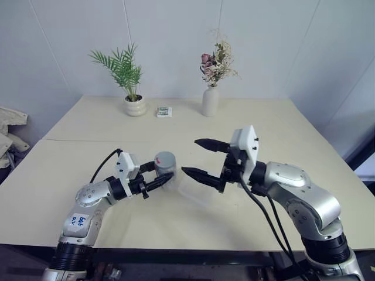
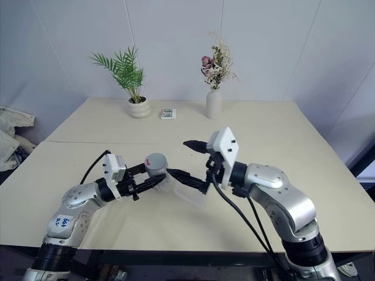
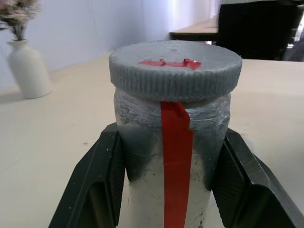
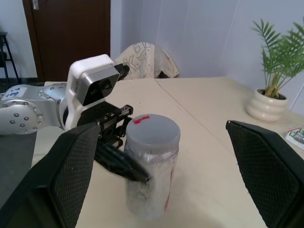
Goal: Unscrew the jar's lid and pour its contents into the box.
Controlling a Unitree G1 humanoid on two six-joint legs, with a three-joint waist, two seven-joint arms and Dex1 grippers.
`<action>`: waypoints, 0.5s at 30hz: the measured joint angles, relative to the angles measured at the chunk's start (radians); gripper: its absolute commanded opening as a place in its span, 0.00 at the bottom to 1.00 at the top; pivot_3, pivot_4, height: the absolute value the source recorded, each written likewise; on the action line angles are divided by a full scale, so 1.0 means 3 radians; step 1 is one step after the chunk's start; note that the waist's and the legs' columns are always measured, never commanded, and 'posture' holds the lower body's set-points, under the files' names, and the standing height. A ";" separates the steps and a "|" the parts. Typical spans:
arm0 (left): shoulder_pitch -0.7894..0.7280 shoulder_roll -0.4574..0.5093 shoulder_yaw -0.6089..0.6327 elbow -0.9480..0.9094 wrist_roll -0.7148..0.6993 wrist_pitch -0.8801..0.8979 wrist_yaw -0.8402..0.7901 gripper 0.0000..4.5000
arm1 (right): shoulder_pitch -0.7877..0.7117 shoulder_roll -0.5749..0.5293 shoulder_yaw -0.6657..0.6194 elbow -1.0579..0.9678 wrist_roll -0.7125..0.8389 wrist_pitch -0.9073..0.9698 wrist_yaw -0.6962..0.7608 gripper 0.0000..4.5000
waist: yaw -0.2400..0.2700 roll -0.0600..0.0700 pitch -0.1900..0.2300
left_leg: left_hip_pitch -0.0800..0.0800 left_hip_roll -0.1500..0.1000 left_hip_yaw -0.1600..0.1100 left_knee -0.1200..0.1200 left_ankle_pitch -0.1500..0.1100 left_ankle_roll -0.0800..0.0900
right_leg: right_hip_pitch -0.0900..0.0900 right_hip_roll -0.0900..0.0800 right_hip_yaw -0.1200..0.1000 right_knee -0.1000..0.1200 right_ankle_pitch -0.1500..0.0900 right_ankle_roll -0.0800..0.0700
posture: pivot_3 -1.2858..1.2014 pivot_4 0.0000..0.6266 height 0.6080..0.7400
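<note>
Left hand (image 1: 159, 182) is pinching the jar (image 4: 151, 183) by its body, just below the lid (image 3: 175, 69), holding it above the counter (image 1: 70, 170). Right hand (image 1: 202, 158) is spread wide, facing the lid. It should centre over the cap and clamp squarely before twisting, while the left hand grips firmly.

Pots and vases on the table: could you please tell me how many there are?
2. A round pot with a green palm stands at the table's far edge, to the left. A taller white vase with dried flowers stands to its right, a small packet between them.
</note>
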 measured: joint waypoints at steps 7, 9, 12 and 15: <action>-0.0141 -0.0125 -0.0158 -0.0047 -0.0001 0.0163 -0.0017 0.46 | -0.0187 0.0307 0.0229 -0.0035 0.0000 0.0496 -0.0440 1.00 | -0.0004 0.0000 0.0000 | -0.0003 0.0000 0.0000 -0.0001 -0.0002 0.0003 | -0.0003 0.0000 0.0000 -0.0002 0.0000 0.0000 | 0.52 0.24 1.00; -0.0189 -0.0167 -0.0204 -0.0052 -0.0001 0.0193 -0.0015 0.46 | -0.0260 0.0359 0.0248 -0.0034 -0.0009 0.0607 -0.0531 1.00 | -0.0007 0.0000 0.0000 | -0.0003 0.0000 0.0000 -0.0002 -0.0002 0.0003 | -0.0005 0.0001 0.0000 -0.0001 0.0000 0.0000 | 0.52 0.24 1.00; -0.0198 -0.0188 -0.0230 -0.0077 -0.0001 0.0231 -0.0043 0.46 | -0.0285 0.0390 0.0250 -0.0028 -0.0010 0.0701 -0.0599 1.00 | -0.0006 0.0000 0.0000 | -0.0004 0.0000 0.0001 -0.0003 -0.0002 0.0003 | -0.0006 0.0001 0.0000 -0.0001 0.0000 0.0000 | 0.52 0.24 1.00; -0.0199 -0.0201 -0.0248 -0.0078 -0.0001 0.0256 -0.0098 0.46 | -0.0284 0.0401 0.0262 -0.0011 -0.0025 0.0738 -0.0607 1.00 | -0.0007 0.0000 0.0000 | -0.0004 0.0000 0.0001 -0.0003 -0.0002 0.0003 | -0.0006 0.0001 0.0000 -0.0001 0.0000 0.0000 | 0.52 0.24 1.00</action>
